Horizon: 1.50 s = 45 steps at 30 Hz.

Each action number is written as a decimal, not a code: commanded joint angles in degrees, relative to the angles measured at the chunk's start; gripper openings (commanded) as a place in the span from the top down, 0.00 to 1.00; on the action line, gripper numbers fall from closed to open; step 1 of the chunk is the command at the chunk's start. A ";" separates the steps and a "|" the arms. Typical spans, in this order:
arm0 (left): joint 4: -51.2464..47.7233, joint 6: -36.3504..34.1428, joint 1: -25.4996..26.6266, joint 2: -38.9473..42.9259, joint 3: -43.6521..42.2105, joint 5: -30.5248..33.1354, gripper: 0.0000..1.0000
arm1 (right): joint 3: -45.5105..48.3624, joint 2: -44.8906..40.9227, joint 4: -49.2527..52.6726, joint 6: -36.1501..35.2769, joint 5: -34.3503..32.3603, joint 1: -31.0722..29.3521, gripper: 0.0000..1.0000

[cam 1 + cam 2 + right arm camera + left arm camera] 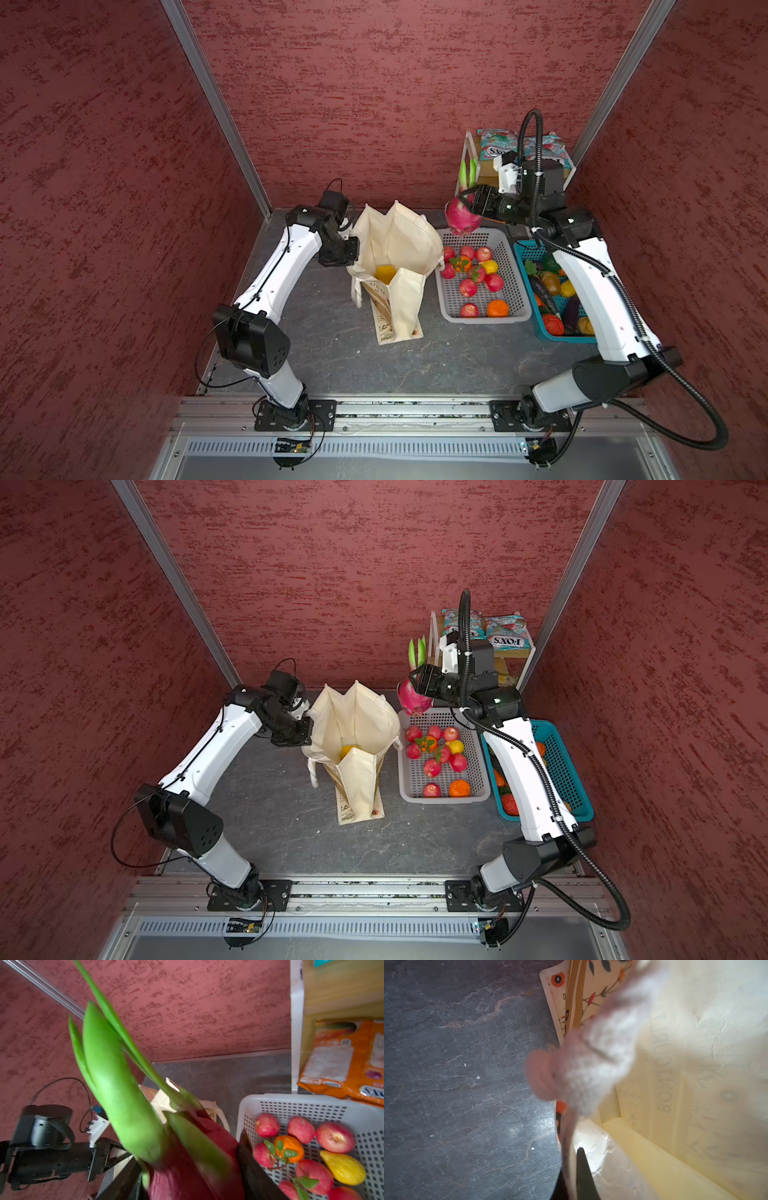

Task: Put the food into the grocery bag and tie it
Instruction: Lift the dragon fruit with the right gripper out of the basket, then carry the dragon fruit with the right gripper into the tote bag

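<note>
The left arm [274, 278] bends up from lower left, left fingers [582, 1169] pinched shut on the left rim of the bag [407, 245]. The bag stands open at frame centre, a yellow fruit [385, 274] inside. The right arm [598, 291] reaches up, then left. Right fingers [253, 1167] clamp the dragon fruit [457, 220], aloft over the basket's [486, 320] far edge, just right of the bag.
</note>
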<state>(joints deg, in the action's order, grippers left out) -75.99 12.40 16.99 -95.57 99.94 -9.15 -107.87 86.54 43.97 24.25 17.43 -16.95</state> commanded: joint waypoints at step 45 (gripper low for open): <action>0.15 0.89 0.23 -2.60 5.17 -2.54 1.00 | 6.34 18.23 -5.56 -15.78 -4.92 -22.94 0.38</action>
<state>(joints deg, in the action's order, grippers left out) -76.25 14.28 17.06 -97.21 103.63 -11.40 -101.03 103.57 37.56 10.74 14.72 -39.79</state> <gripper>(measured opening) 0.051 0.627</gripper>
